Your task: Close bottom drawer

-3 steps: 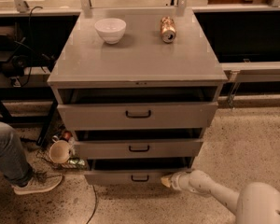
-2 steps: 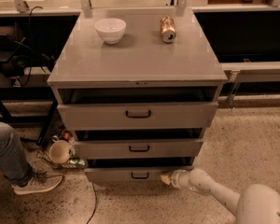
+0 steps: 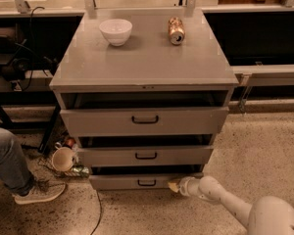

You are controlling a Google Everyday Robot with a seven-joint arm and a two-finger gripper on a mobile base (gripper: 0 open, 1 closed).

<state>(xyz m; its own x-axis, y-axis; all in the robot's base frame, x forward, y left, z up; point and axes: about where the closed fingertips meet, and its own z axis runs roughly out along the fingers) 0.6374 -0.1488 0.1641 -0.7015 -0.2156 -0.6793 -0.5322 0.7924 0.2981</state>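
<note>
The bottom drawer (image 3: pixel 122 182) is the narrowest grey front at the foot of the cabinet, with a small black handle (image 3: pixel 146 182). It stands slightly pulled out, with a dark gap above it. My gripper (image 3: pixel 174 186) is at the end of the white arm coming from the lower right. Its tip touches the right part of the bottom drawer's front. The mid-sized drawer (image 3: pixel 145 155) and the widest top drawer (image 3: pixel 144 120) above also stand pulled out.
A white bowl (image 3: pixel 115 31) and a can lying on its side (image 3: pixel 176 31) rest on the cabinet top (image 3: pixel 147 62). A person's leg and shoe (image 3: pixel 19 177) are at the lower left. A cup and clutter (image 3: pixel 63 158) lie beside the cabinet's left foot.
My gripper has moved slightly left along the bottom drawer's front. The drawer looks pushed in a little.
</note>
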